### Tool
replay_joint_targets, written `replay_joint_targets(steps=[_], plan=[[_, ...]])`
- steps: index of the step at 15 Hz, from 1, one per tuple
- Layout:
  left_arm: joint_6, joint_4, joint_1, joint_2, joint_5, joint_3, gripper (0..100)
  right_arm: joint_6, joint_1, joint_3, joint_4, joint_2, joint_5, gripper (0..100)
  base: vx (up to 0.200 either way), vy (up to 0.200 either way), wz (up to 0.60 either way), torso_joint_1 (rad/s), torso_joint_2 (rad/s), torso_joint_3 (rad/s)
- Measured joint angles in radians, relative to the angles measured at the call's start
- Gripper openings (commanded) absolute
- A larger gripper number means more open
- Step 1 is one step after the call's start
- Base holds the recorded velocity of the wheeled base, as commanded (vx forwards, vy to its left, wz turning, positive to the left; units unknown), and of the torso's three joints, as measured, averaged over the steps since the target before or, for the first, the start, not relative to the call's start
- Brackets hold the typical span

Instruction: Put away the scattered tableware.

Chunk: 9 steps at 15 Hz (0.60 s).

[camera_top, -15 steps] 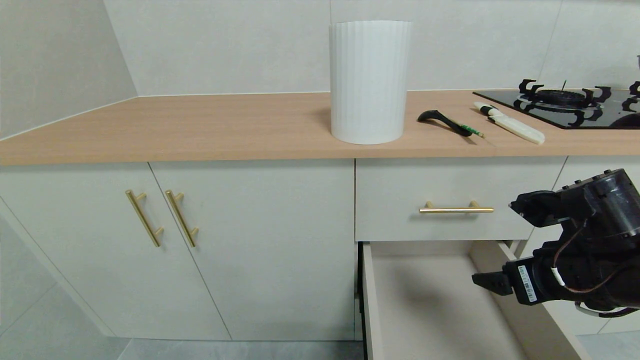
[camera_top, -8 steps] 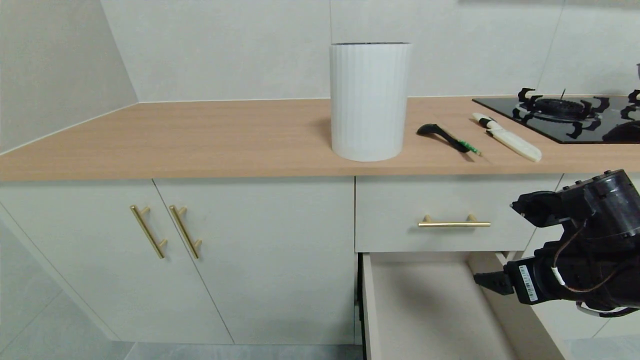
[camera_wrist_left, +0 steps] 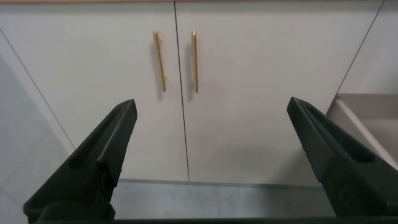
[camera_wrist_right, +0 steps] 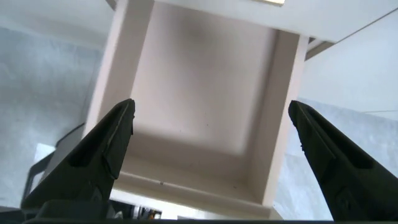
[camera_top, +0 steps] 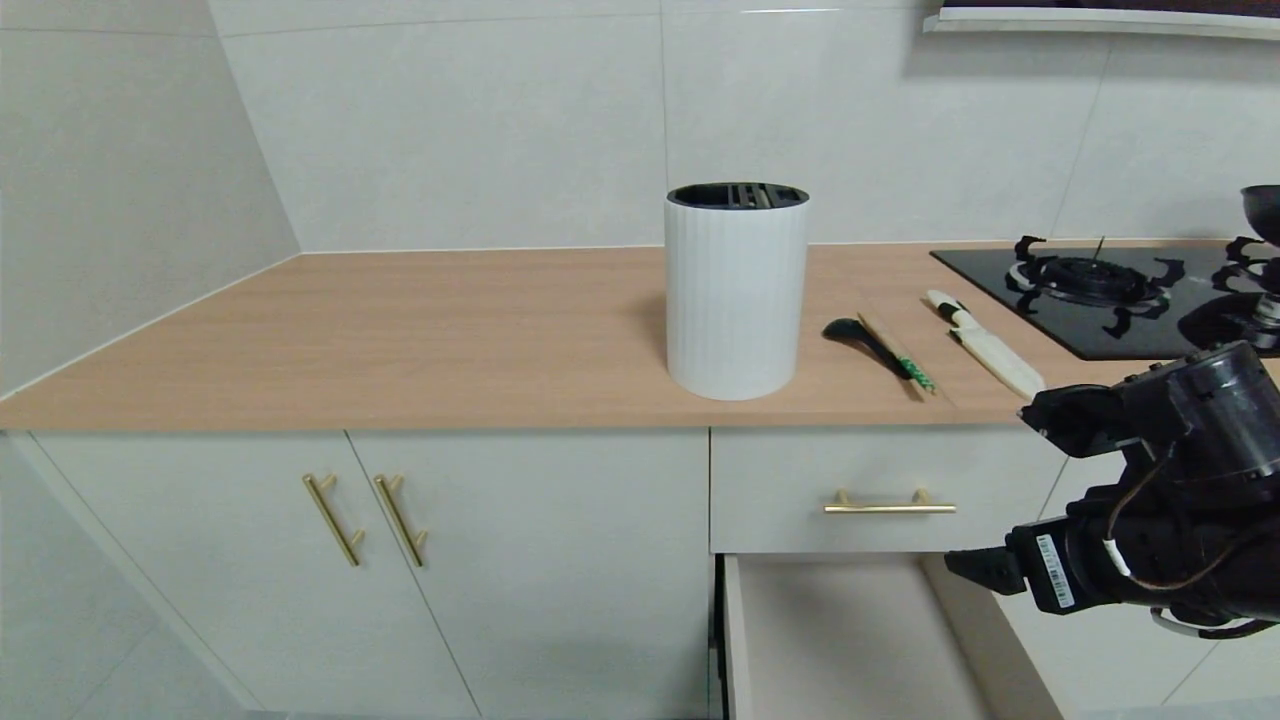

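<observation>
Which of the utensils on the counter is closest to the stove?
The white knife; the black spoon and the chopsticks lie farther off, toward the white holder.

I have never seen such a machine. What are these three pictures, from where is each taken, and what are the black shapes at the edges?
This is a two-armed robot in a kitchen. The wide picture comes from a camera on its head; the other two from cameras on its wrists. The black shapes are its two pincers, both open, holding nothing. The left pincer faces pale cupboard doors with gold handles; the right pincer hangs over an open pale drawer. On the wooden countertop stands a white ribbed cylindrical holder; beside it lie a black spoon, wooden chopsticks with green ends and a white knife.
</observation>
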Motion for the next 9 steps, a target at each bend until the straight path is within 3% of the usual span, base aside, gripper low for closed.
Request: replay_joint_targets(steps=[4,9], plan=[[0.0,-0.001,0.0,0.0,0.0,0.0,100,0.0,0.0,0.0,-0.004,0.01,0.001,100,0.0,0.0,0.0,0.196,-0.45,-0.261],[0.0,0.001,-0.001,0.0,0.0,0.0,100,-0.038,0.0,0.038,-0.167,0.032,-0.011,100,0.0,0.0,0.0,0.034,-0.07,-0.039]])
